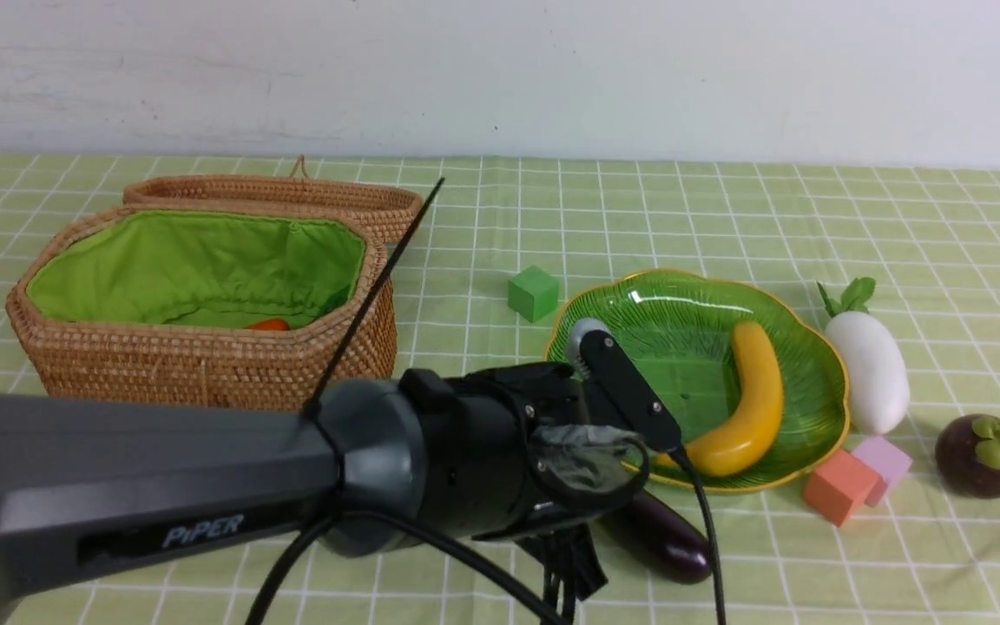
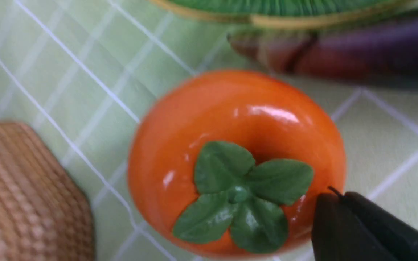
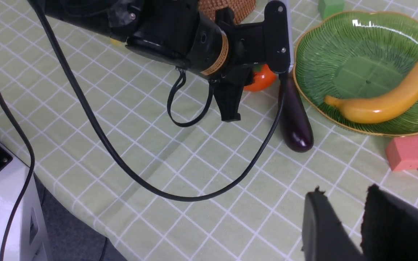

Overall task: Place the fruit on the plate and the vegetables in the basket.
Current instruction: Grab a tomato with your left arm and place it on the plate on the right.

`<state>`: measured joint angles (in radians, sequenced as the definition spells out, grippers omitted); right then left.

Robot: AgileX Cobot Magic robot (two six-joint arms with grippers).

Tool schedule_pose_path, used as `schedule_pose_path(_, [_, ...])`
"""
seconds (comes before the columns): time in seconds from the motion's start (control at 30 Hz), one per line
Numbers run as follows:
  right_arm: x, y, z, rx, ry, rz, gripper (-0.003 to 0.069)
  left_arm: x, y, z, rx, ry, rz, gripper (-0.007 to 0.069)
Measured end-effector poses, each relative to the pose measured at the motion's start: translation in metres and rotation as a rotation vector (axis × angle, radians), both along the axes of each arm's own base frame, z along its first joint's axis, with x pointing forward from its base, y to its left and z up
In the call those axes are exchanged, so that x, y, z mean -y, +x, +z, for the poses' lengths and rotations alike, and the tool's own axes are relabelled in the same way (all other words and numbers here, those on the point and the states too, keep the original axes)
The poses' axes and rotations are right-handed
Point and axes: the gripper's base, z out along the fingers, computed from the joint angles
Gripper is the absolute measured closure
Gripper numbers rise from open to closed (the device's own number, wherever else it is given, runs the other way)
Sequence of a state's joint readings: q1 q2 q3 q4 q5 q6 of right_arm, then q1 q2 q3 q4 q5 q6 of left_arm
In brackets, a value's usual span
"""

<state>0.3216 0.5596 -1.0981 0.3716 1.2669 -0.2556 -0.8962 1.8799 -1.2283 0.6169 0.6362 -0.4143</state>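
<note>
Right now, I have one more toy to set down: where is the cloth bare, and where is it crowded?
Bare: the far cloth between the wall and the plate; the strip between the basket and green cube; the near cloth this side of the eggplant. Crowded: the plate's near rim, with eggplant, persimmon, left arm, orange cube.
</note>
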Motion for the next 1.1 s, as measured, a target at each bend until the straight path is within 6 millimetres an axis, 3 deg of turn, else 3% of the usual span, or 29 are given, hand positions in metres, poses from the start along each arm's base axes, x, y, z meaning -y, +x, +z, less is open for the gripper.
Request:
schedule_pose_path(0.17, [0.000,0.000,0.000,0.000,0.000,0.000,0.0475,-0.004,-0.006,0.016,-0.043,-0.037,0.025,0.0638])
schedule_pose_path(0.33, [0.000,0.000,0.000,0.000,0.000,0.000,0.0475,-0.006,-0.011,0.051,-0.067,-0.069,0.042,0.0638])
schedule_pose_path(0.5, [0.000,0.000,0.000,0.000,0.000,0.000,0.0475,-0.008,-0.008,0.070,-0.148,-0.075,0.067,0.0629])
schedule_pose_path(0.7, [0.000,0.000,0.000,0.000,-0.001,0.000,0.0476,-0.035,0.028,0.102,-0.330,-0.304,0.133,0.0610])
schedule_pose_path(0.8, [0.000,0.000,0.000,0.000,-0.001,0.000,0.0476,-0.052,0.045,0.107,-0.335,-0.378,0.177,0.0557])
schedule_pose_path(0.87, [0.000,0.000,0.000,0.000,-0.001,0.000,0.0476,-0.060,0.053,0.104,-0.330,-0.383,0.201,0.0477])
schedule_pose_path(0.93, [0.000,0.000,0.000,0.000,-0.001,0.000,0.0475,-0.061,0.057,0.100,-0.331,-0.373,0.208,0.0414])
schedule_pose_path(0.97, [0.000,0.000,0.000,0.000,-0.001,0.000,0.0475,-0.060,0.061,0.092,-0.326,-0.357,0.208,0.0330])
schedule_pose_path(1.0, [0.000,0.000,0.000,0.000,-0.001,0.000,0.0475,-0.060,0.062,0.091,-0.326,-0.354,0.208,0.0330])
schedule_pose_path(1.07, [0.000,0.000,0.000,0.000,-0.001,0.000,0.0475,-0.056,0.071,0.078,-0.302,-0.355,0.213,0.0224])
schedule_pose_path(1.1, [0.000,0.000,0.000,0.000,-0.001,0.000,0.0474,-0.055,0.072,0.077,-0.301,-0.356,0.214,0.0218])
